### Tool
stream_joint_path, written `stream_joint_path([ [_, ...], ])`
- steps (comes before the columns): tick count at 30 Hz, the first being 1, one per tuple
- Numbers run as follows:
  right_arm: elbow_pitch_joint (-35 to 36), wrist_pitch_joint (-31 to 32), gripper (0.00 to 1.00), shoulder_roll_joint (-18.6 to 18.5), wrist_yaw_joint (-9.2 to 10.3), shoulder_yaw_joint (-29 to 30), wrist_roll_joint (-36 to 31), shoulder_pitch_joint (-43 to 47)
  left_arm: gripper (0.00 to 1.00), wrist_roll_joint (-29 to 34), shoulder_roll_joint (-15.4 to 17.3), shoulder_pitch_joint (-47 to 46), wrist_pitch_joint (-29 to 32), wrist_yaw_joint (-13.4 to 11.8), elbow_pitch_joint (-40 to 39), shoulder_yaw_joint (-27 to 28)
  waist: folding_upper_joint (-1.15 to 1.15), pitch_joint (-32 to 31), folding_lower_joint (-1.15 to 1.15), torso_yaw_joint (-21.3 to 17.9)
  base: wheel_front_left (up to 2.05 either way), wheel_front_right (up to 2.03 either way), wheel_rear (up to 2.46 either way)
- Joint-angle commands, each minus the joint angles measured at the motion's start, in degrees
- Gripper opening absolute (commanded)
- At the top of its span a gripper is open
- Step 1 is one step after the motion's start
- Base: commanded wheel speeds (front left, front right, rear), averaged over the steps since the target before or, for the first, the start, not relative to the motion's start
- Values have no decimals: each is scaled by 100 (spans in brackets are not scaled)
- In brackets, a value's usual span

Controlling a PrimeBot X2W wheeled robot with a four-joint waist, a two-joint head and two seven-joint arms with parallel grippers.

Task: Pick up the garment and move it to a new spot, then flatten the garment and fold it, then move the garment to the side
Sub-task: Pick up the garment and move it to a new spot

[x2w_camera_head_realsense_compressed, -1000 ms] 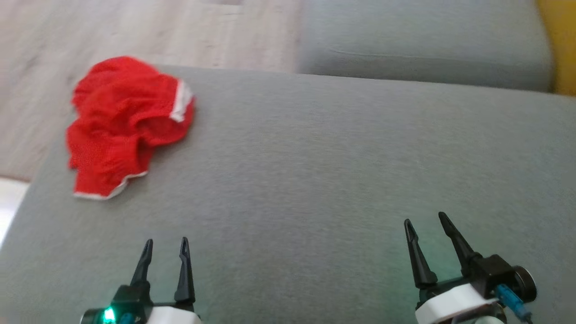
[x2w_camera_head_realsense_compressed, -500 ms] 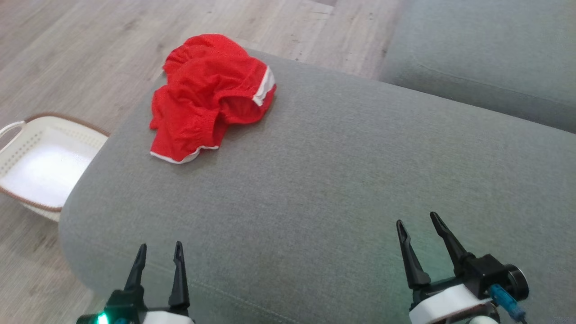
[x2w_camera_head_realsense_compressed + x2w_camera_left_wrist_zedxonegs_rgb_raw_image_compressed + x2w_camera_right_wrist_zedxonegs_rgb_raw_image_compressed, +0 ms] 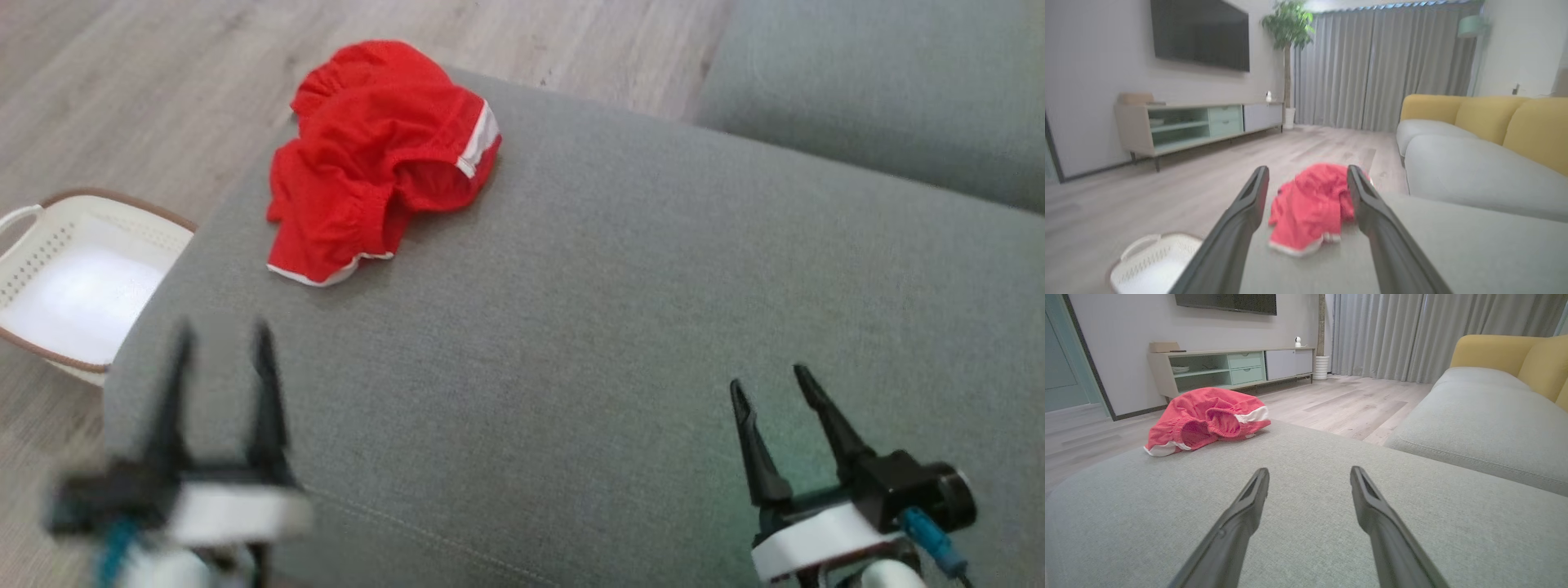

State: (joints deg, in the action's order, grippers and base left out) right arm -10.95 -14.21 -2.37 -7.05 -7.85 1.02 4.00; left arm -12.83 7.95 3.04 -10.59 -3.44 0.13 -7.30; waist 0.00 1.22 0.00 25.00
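Black tapered fingers (image 3: 755,449) meet white cuffs (image 3: 804,549), with seemingly a blue plug (image 3: 927,535).

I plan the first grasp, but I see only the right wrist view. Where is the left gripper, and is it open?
Observer: The left gripper is open above the sofa. It points at the garment and does not touch it.
Operator: Is something beside the sofa on that side?
Observer: Yes, a white basket stands on the floor by the sofa's left edge.
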Motion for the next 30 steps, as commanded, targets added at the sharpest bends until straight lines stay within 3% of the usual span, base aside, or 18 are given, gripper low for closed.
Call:
stream_joint_path([
  [1, 238, -79, 100, -51, -44, -67, -75, -349, 100, 25, 264, -610, 140, 20, -493, 303, 0, 140, 0, -84, 0, 0, 0],
  [4, 369, -79, 100, -51, -44, -4, -244, -495, 100, 24, 774, -1304, 624, 94, -1101, 644, 0, 398, 0, -212, 0, 0, 0],
  [7, 497, -67, 100, -51, -44, 8, -446, -707, 100, -2, 1370, -2236, 1099, 240, -1176, 992, 0, 711, 0, -414, 0, 0, 0],
  [12, 848, 144, 100, -57, -44, -103, -793, -1228, 100, -139, 2227, -4193, 1800, 646, -138, 1149, 0, 1427, 0, -935, 0, 0, 0],
  [19, 1283, 408, 100, -155, -44, -298, -930, -1648, 100, -211, 2528, -5485, 2466, 898, 1710, 761, 0, 2219, 0, -1466, 0, 0, 0],
  [30, 1812, 619, 100, -244, -44, -289, -1010, -1830, 100, -377, 2547, -5761, 2792, 965, 3535, 548, 0, 3053, 0, -1836, 0, 0, 0],
])
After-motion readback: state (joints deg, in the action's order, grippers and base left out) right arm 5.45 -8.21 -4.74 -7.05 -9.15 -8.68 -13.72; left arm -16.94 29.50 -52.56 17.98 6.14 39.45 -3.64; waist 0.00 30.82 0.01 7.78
